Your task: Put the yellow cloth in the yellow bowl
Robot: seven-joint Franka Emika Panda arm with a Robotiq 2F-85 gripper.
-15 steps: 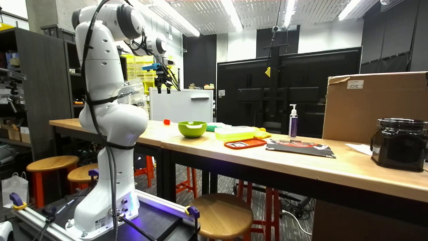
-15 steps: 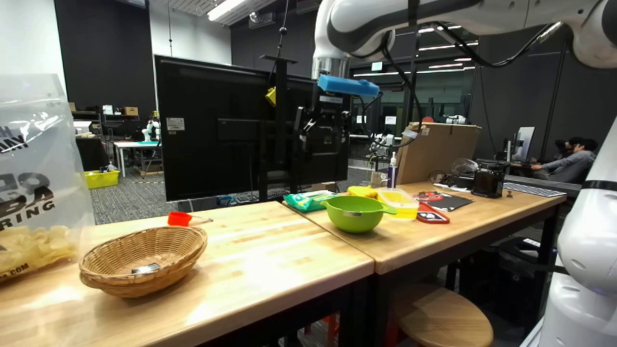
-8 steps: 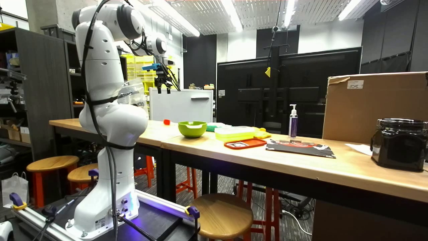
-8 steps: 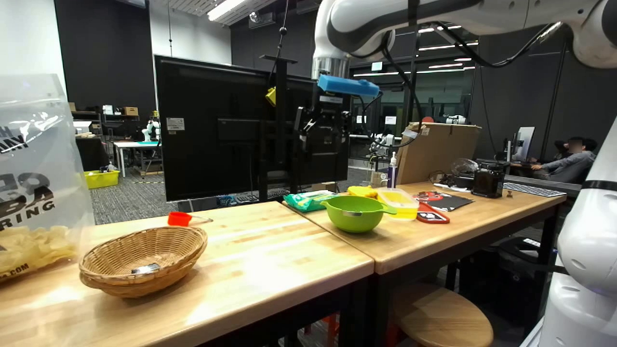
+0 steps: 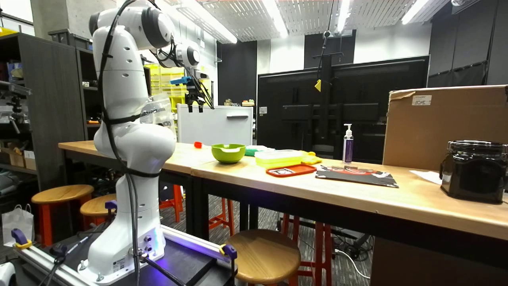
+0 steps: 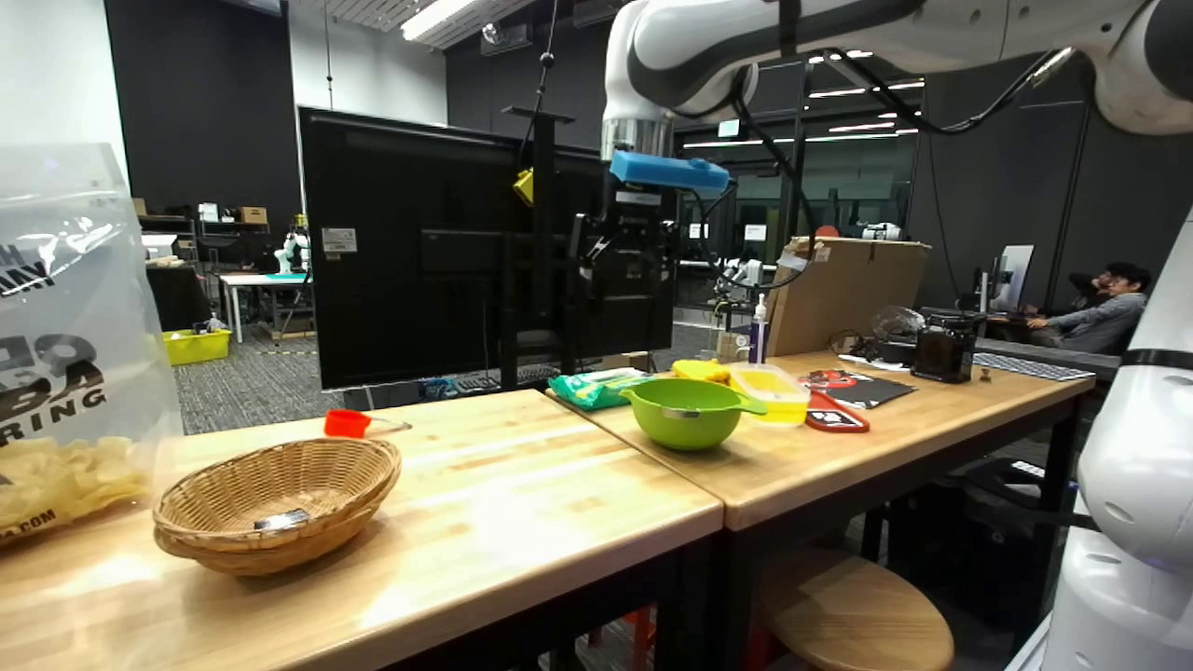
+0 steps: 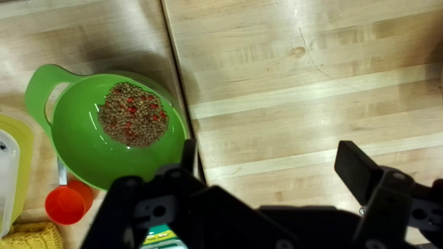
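Wooden tabletop [image 7: 277, 86] shows a seam [image 7: 182, 86] just beside the green bowl [image 7: 83, 145], our ref. pt. We note brown lentil-like bits [image 7: 133, 117] in the bowl, w/ some red ones mixed in. Yellow cloth [image 7: 34, 238]: on tabletop, outside bowl, near but apart. Yellow container [image 5: 278, 159]: near bowl, on its handle side. Red scoop [image 7: 69, 202]: just beside bowl; touching or not, we can't tell. Green-and-white pack [image 6: 592, 390]: near bowl, partly hidden by gripper [image 7: 268, 155] in wrist view. Gripper: well above bowl ht., jaws wide apart; betw. them we see tabletop beside the bowl.
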